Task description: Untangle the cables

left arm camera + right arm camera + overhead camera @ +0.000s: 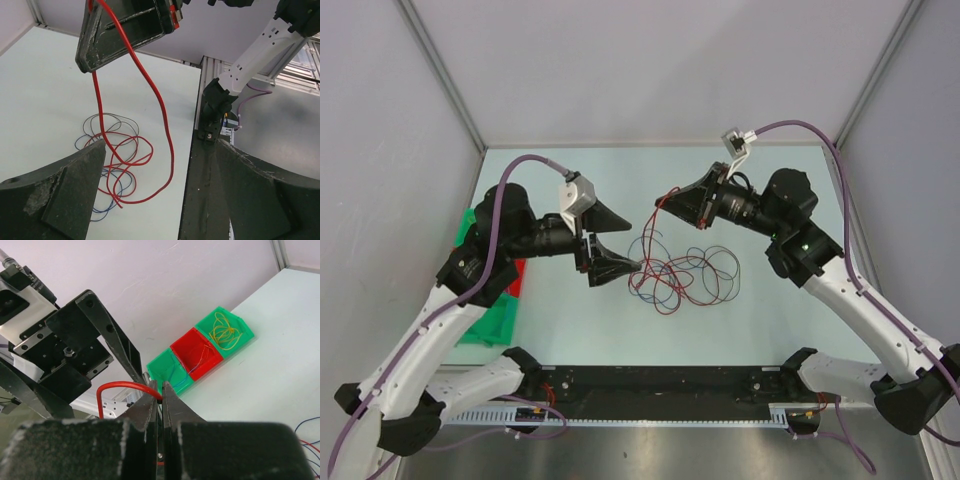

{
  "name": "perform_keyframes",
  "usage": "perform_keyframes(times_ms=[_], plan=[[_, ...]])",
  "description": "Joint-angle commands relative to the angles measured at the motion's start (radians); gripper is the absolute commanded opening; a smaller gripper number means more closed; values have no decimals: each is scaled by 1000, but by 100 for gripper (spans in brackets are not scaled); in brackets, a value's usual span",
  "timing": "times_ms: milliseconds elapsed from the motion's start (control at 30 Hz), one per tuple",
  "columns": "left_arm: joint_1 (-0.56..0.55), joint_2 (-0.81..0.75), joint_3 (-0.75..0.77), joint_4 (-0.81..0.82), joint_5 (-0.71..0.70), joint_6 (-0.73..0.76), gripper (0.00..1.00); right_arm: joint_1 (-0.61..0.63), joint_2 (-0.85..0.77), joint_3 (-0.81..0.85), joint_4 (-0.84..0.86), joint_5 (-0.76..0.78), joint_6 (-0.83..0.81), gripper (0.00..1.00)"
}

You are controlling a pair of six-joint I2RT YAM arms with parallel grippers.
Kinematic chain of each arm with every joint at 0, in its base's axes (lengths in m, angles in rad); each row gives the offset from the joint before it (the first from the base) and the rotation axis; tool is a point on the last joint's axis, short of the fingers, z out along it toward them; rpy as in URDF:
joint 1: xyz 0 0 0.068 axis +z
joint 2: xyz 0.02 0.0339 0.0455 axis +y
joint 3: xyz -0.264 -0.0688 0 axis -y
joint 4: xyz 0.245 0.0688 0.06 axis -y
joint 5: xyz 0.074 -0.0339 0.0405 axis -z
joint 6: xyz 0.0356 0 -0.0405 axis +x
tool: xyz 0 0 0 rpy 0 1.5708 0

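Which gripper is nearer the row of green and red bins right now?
Left. The left gripper hangs just right of the bins, over the near-left part of the table. The right gripper is farther right, beyond the cable pile, pinching a red cable.

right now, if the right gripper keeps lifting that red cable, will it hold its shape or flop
Probably flop: the red cable hangs from the right gripper in loose curves. It looks very thin, so likely light. It still loops through the pile, so it may drag other cables along.
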Motion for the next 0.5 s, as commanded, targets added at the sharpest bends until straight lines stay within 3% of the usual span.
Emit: perform_keyframes(times_ms=[0,467], plan=[[2,-6,-3,33,28,-14,95,13,1,42,72,-8,1,0],[-47,52,-58,179,-79,-51,98,67,-14,42,94,7,18,0]])
